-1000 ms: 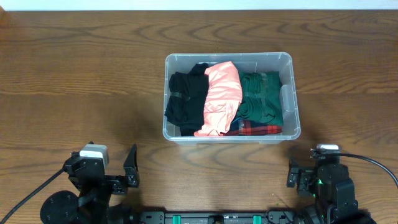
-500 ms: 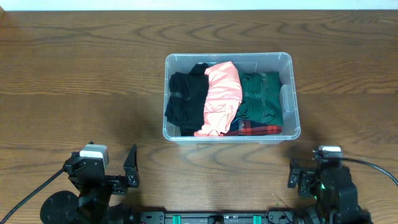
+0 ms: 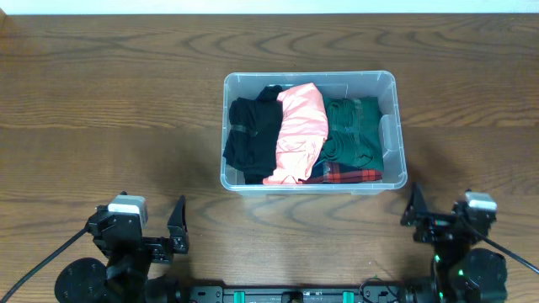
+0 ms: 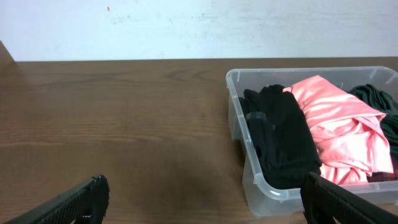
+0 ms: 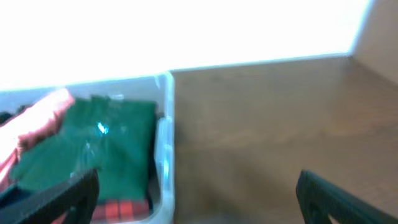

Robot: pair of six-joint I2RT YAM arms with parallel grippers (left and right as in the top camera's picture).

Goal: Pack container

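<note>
Checking state: container (image 3: pixel 310 76) sits on the counter (image 3: pixel 109 109) at mid-depth, slightly right of centre, long side running left-right. It's full of folded clothes:
- black piece (image 3: pixel 251 135) at the left
- pink piece (image 3: pixel 299 126) in the middle, on top
- green piece (image 3: pixel 354 135) at the right
- red plaid strip (image 3: pixel 349 175) along the near right edge, under the green

Left hand (image 4: pixel 204 180) is at the near left edge, fingers spread wide with nothing between them. Container is far and to the right of it, well apart.

Right hand (image 5: pixel 198 177) is at the near right edge, fingers also wide apart and holding nothing. Container's right end is far-left of it, not touching.

Right wrist view is blurred, showing the container's right end with green, plaid and some pink. White wall (image 4: pixel 186 25) lies beyond the counter's far edge.
</note>
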